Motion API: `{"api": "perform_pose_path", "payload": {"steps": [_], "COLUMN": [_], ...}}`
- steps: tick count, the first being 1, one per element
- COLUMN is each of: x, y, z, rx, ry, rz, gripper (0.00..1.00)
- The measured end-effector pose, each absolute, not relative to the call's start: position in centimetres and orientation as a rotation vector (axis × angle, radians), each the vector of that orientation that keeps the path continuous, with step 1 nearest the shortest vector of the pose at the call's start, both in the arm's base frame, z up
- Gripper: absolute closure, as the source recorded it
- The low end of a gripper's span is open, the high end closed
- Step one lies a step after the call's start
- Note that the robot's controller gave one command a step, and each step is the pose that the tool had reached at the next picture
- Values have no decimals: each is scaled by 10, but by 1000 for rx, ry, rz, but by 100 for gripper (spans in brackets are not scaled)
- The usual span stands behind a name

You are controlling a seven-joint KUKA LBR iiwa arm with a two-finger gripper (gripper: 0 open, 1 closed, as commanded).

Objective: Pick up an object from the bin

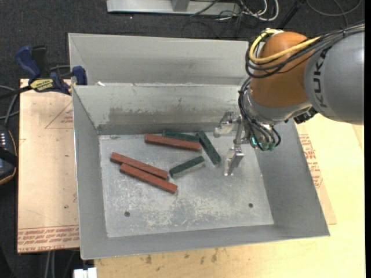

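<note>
My gripper hangs low over the bin floor, right of the middle, with nothing visibly held. Just to its left lies a short dark green stick, slanting down to the right. A second dark green stick lies lower left of that one, angled up to the right. Behind them a red-brown stick rests near the back wall, with another dark green stick partly hidden behind it.
Two long red-brown sticks lie side by side left of the middle, slanting down to the right. The arm's orange cover and cables sit above the gripper at the bin's right wall.
</note>
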State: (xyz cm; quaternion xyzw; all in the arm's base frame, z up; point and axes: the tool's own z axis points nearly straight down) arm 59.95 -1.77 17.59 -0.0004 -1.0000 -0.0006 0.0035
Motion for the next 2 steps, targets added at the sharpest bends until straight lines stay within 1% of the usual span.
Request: {"api": "perform_pose_path", "payload": {"steps": [1,2], "x": [601,601], "y": [-18,27], "z": [180,81], "rx": [-1,130], "ry": [-3143,-3144], "rz": [-1,-2], "gripper": [0,100]}}
